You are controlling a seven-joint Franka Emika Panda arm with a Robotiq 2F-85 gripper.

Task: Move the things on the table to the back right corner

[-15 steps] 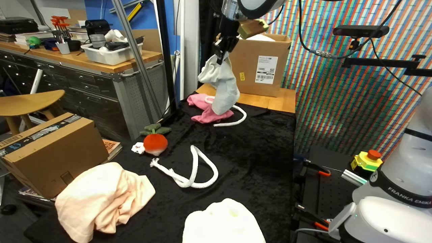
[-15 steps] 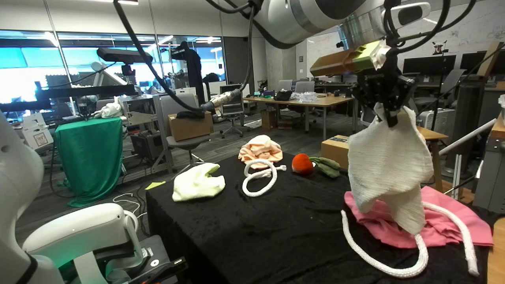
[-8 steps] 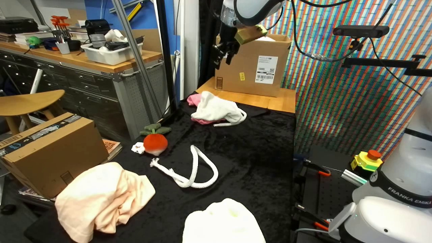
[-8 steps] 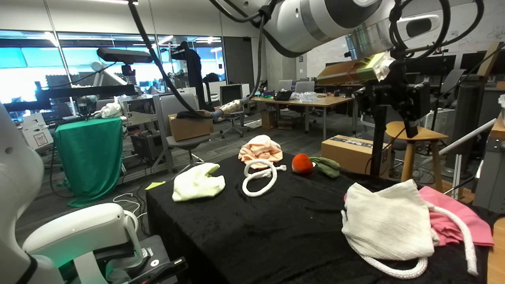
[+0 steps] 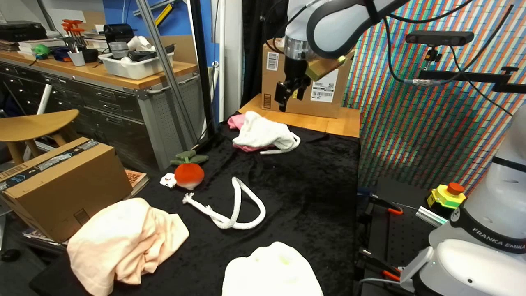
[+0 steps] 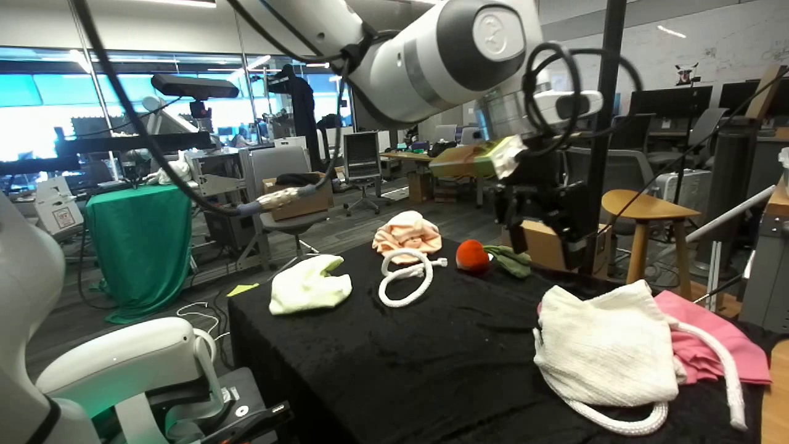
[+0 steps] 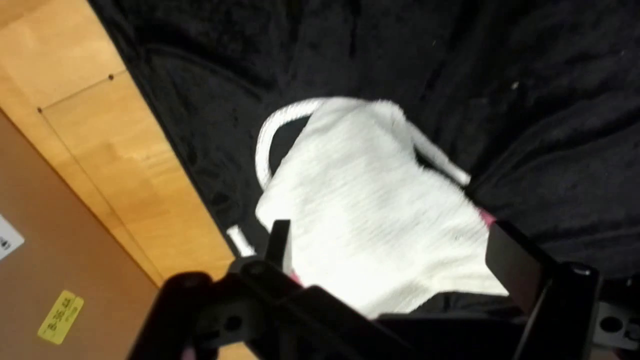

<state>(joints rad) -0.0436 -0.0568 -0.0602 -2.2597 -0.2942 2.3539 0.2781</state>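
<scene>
My gripper (image 5: 291,102) hangs open in the air near the far end of the black table (image 5: 312,197), nothing between its fingers. Below it in the wrist view, a white cloth (image 7: 370,200) lies over a pink cloth (image 6: 718,345) and a white rope (image 6: 724,364), hiding much of both. This pile sits near a table corner. A second rope (image 5: 242,225) lies looped mid-table. Close to one edge is a red round plush (image 5: 189,174) with green leaves. At the opposite end rest a peach cloth (image 5: 123,238) and another white cloth (image 5: 271,273).
Beyond the pile a wooden strip (image 5: 349,121) borders the table, with a large cardboard box (image 5: 306,92) on it. A smaller brown box (image 5: 65,189) stands beside the table near the peach cloth. A metal pole (image 5: 168,70) rises by the long edge.
The gripper opened and let the white cloth drop onto the pink cloth and rope. It then shifted sideways and somewhat lower, toward the robot's base. The other things have not moved.
</scene>
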